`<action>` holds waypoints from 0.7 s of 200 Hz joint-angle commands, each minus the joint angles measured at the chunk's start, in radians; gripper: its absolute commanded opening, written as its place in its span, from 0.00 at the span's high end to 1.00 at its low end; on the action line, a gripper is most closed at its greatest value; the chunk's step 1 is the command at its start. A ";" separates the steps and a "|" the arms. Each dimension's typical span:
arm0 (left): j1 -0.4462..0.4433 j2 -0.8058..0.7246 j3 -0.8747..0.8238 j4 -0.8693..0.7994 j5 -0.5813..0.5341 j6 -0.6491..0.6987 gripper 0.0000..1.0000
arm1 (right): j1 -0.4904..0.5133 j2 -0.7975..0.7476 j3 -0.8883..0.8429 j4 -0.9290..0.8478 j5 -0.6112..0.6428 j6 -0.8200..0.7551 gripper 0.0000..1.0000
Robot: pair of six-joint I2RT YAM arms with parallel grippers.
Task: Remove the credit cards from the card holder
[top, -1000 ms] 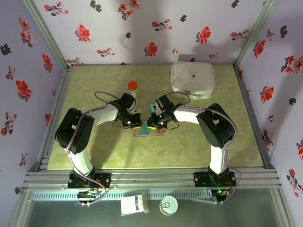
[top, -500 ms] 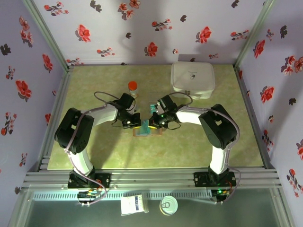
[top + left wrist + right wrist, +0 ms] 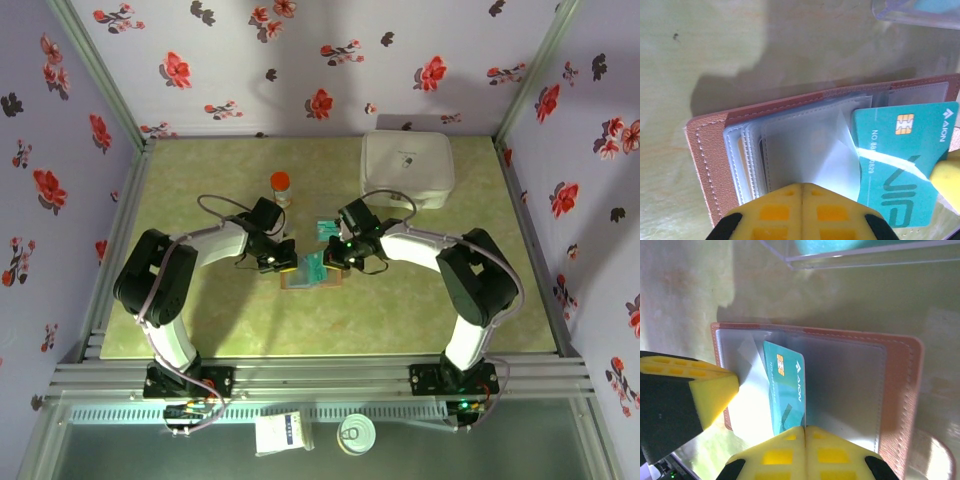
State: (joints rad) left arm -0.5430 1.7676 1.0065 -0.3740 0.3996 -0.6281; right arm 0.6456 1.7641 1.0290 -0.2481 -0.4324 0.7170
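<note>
The brown card holder (image 3: 308, 279) lies open on the table between both grippers, its clear sleeves fanned out (image 3: 790, 145). My left gripper (image 3: 802, 186) is shut on the edge of one clear sleeve, pinning the card holder (image 3: 710, 150). A teal credit card (image 3: 905, 160) with a gold chip sticks partly out of a sleeve. My right gripper (image 3: 805, 429) is shut on that card's (image 3: 785, 385) lower edge, over the open card holder (image 3: 900, 390). From above, the left gripper (image 3: 287, 262) and right gripper (image 3: 328, 262) are apart, with the teal card (image 3: 312, 268) between them.
A clear plastic box with something teal inside (image 3: 325, 229) lies just behind the holder, at the top edge of the wrist views (image 3: 855, 252). An orange-capped bottle (image 3: 280, 185) stands behind the left gripper. A white rounded case (image 3: 406, 168) sits back right.
My right gripper has shut on the teal card and drawn it rightward partly out of its sleeve; the right arm swung right. The left gripper has stayed shut on the sleeve.
</note>
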 commanded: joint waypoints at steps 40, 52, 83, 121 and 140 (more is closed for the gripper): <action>0.006 -0.021 -0.025 -0.020 0.008 -0.013 0.99 | 0.015 -0.039 0.032 -0.128 0.082 -0.057 1.00; 0.006 -0.022 -0.025 -0.020 0.007 -0.013 0.99 | 0.023 -0.030 0.040 -0.129 0.077 -0.056 1.00; 0.006 -0.023 -0.026 -0.019 0.007 -0.012 0.99 | 0.046 -0.005 0.071 -0.133 0.076 -0.047 0.99; 0.007 -0.028 -0.029 -0.015 0.007 -0.010 0.98 | 0.066 0.006 0.092 -0.110 0.076 -0.013 0.92; 0.006 -0.025 -0.026 -0.013 0.012 -0.012 0.98 | 0.068 0.022 0.101 -0.116 0.078 -0.013 0.92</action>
State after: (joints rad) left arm -0.5423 1.7565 0.9955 -0.3714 0.4046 -0.6292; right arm 0.7052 1.7527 1.0973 -0.3431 -0.3737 0.6888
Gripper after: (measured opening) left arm 0.045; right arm 0.081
